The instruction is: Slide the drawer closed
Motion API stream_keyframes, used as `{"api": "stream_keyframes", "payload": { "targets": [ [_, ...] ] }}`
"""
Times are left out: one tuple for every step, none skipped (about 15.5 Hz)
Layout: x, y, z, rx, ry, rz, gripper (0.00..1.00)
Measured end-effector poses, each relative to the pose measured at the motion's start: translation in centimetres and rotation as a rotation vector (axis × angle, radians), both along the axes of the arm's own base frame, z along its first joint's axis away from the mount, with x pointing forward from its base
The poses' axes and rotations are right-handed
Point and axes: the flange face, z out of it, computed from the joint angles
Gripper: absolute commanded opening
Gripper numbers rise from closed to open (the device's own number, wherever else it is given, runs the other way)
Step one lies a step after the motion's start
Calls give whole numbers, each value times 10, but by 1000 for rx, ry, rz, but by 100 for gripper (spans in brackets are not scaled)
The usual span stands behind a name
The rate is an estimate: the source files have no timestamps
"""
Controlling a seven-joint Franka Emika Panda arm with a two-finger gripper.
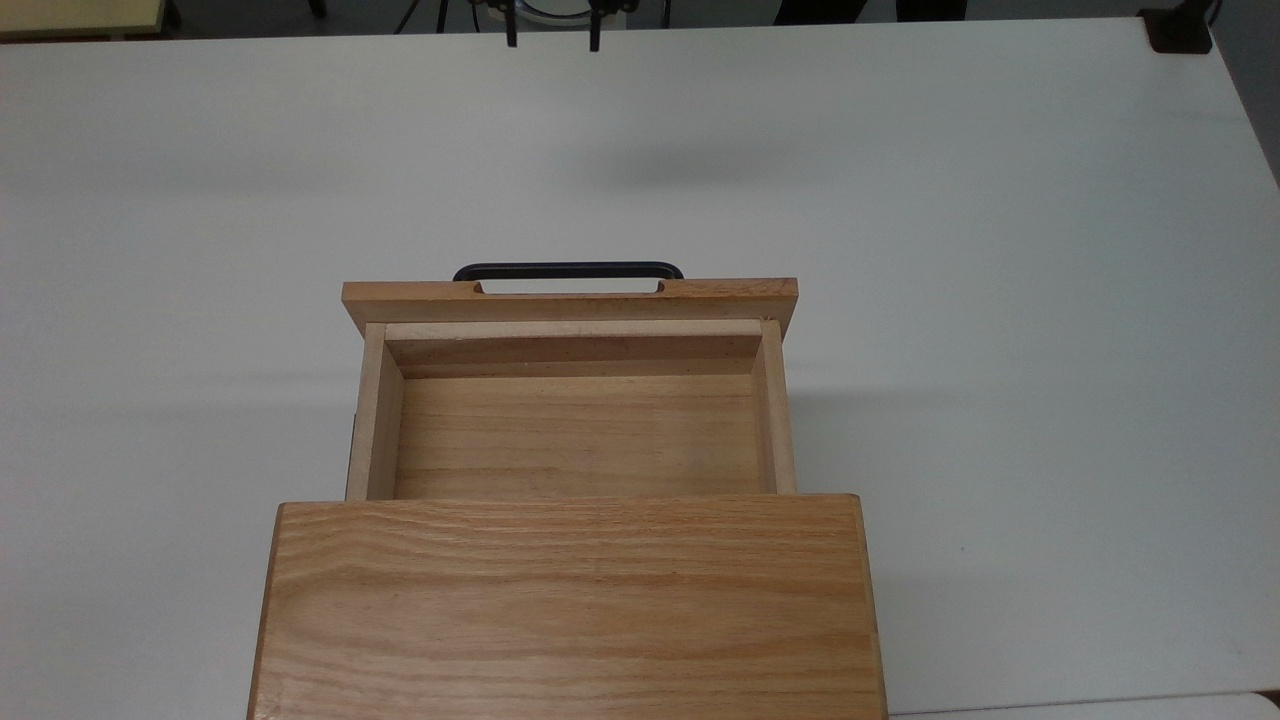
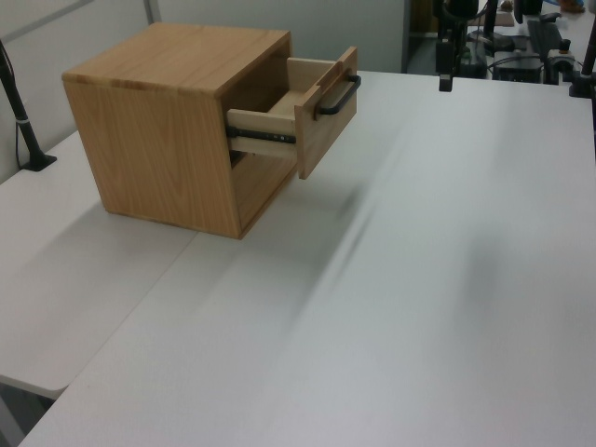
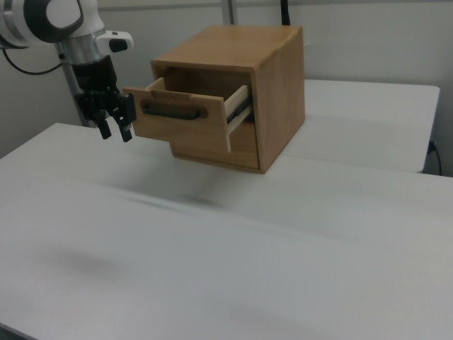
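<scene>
Two spread fingers of the pincer hold nothing, away from the drawer.

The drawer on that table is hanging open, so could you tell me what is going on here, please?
A robot arm is about to shut it. The drawer sticks out of its wooden cabinet, empty, with its black handle facing the arm. The gripper hangs open in the air beyond the drawer's front, touching nothing yet. The cabinet stands on a white table.
</scene>
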Motion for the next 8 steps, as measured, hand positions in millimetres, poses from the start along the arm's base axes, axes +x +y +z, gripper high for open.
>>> {"api": "stream_keyframes", "payload": {
  "targets": [
    [0, 0, 0, 0, 1, 0, 22],
    [0, 0, -1, 0, 2, 0, 5],
    [1, 0, -2, 2, 3, 0, 0],
    [1, 1, -3, 9, 6, 0, 0],
    [2, 2, -4, 16, 10, -1, 0],
    [3, 2, -6, 21, 13, 0, 0],
    [4, 2, -8, 23, 16, 11, 0],
    [6, 2, -10, 25, 17, 37, 0]
  ]
}}
